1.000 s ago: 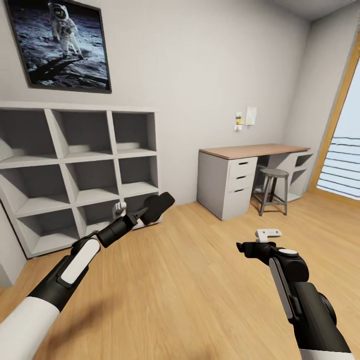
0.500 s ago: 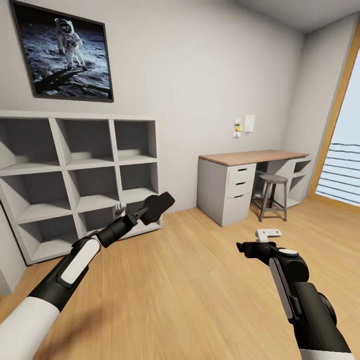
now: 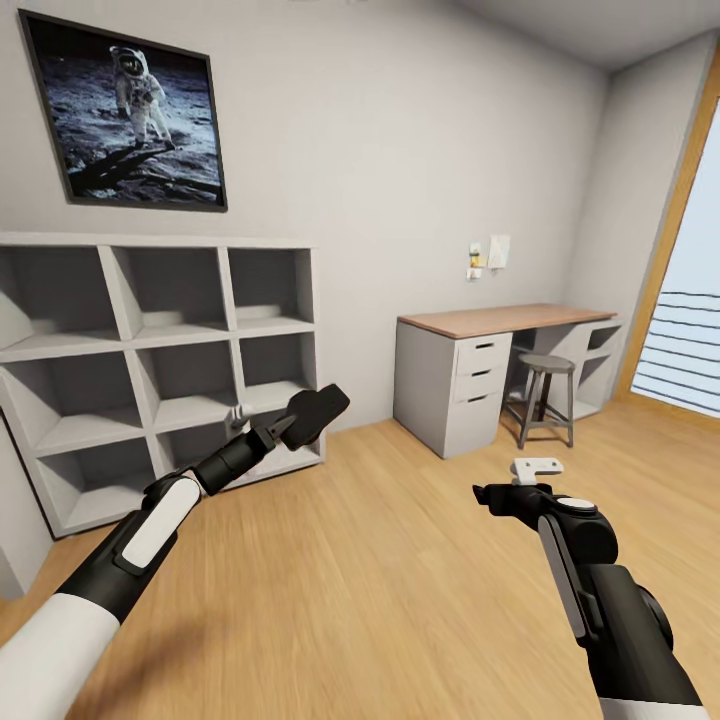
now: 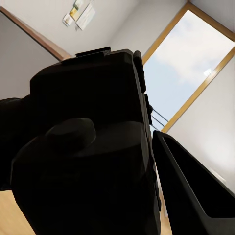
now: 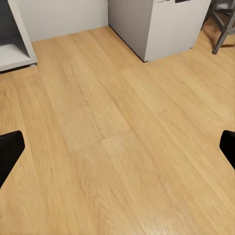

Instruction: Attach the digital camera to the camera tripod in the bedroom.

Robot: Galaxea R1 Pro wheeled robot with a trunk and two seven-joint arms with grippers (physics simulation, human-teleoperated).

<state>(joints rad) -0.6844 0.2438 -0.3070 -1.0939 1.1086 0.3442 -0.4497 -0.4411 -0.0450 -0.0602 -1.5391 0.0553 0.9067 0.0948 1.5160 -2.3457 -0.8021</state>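
Observation:
My left gripper (image 3: 305,417) is shut on the digital camera (image 3: 320,407), a small black body held out in front of the white cubby shelves (image 3: 150,350). In the left wrist view the camera (image 4: 88,161) looms dark and close, with one black finger (image 4: 191,191) beside it; its red button is hidden. My right gripper (image 3: 516,482) hangs open over the light wood floor (image 3: 380,560), and in the right wrist view the gripper (image 5: 117,152) has bare floor between its fingertips. The camera tripod is out of view.
A grey desk (image 3: 470,380) with drawers and a wooden top stands against the far wall, a round stool (image 3: 545,385) under it. A framed astronaut picture (image 3: 130,110) hangs above the shelves. A tall wood-framed window (image 3: 690,330) is at the right.
The whole head view has shifted a little: shelves, picture and desk sit slightly lower in frame. Both arms keep the same pose, and the camera stays in the left gripper.

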